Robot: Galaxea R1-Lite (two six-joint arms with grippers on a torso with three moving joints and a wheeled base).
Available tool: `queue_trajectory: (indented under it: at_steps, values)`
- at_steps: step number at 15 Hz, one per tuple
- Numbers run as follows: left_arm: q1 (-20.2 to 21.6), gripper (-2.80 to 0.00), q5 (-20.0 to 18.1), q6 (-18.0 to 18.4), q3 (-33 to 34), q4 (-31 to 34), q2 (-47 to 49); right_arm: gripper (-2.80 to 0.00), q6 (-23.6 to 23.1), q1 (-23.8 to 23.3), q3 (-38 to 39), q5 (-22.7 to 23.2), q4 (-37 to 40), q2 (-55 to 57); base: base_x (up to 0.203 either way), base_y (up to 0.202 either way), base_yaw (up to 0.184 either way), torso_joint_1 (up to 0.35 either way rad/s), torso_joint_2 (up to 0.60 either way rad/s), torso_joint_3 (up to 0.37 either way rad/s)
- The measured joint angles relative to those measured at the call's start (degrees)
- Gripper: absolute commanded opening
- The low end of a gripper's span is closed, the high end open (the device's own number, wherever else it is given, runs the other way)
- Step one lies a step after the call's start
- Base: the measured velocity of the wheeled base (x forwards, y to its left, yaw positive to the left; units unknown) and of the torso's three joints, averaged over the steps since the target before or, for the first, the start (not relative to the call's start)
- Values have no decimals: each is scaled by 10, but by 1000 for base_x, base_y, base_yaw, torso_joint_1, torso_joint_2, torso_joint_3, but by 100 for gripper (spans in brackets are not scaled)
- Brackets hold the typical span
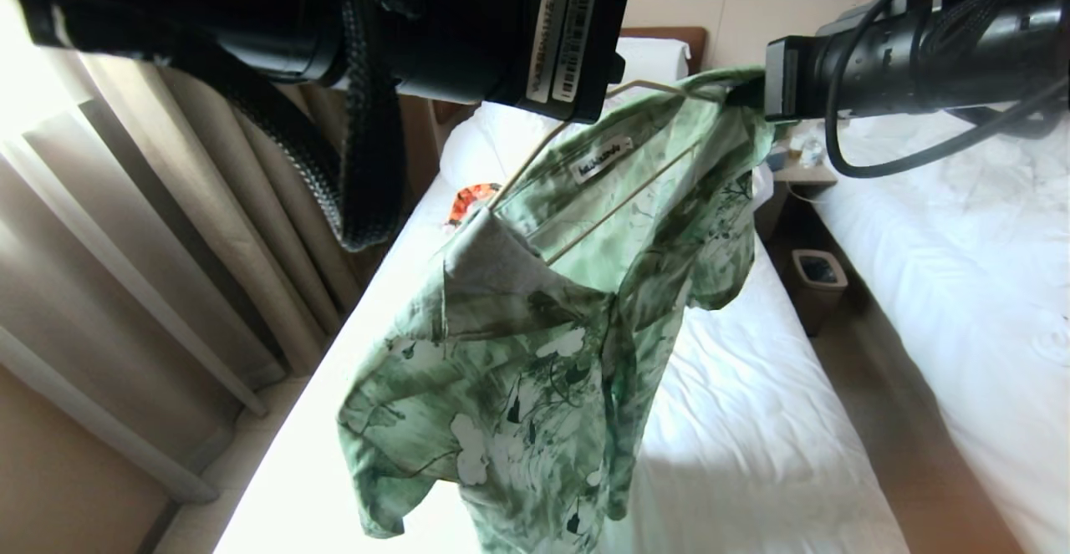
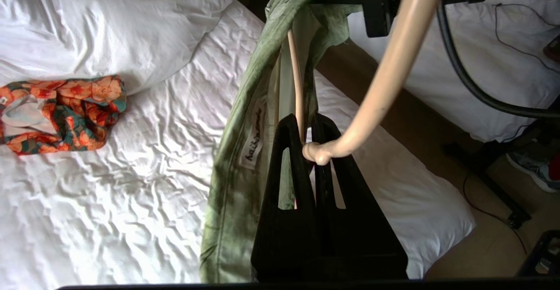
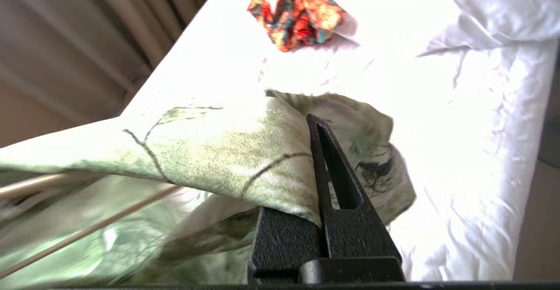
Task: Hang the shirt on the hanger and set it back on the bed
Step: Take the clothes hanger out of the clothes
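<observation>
Above the bed we see the left claw clamped on the hanger neck, the right claw pinching the floral shirt hanging from it

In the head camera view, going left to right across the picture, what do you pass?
Curtain → orange patterned garment → shirt on the hanger → small bin → second bed.

We see strong daylight entering past the curtains, bleaching the bed sheet to glare in the right wrist view. The shirt there is smeared by motion blur; the right claw looms dark and backlit.
</observation>
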Motion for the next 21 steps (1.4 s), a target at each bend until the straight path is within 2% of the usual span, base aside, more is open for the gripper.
queue_trajectory:
  at_steps: [5, 11, 14, 18, 21]
  values:
    - [0, -280, 1, 0, -1, -7, -2, -280, 4, -48, -5, -1, 3, 44, 0, 0, 0, 0, 0, 0]
    - [4, -280, 2, -1, -1, -14, -10, -280, 39, -70, 4, -1, 14, 70, 0, 0, 0, 0, 0, 0]
    - [9, -280, 5, -1, 0, -39, -8, -280, 43, -53, 34, -1, 22, 70, 0, 0, 0, 0, 0, 0]
    - [13, -280, 14, -1, 0, -45, -1, -280, 47, 1, 60, -2, 24, 63, 0, 0, 0, 0, 0, 0]
    - [21, -280, 15, 0, -1, -73, 12, -280, 54, 31, 71, -16, 21, 64, 0, 0, 0, 0, 0, 0]
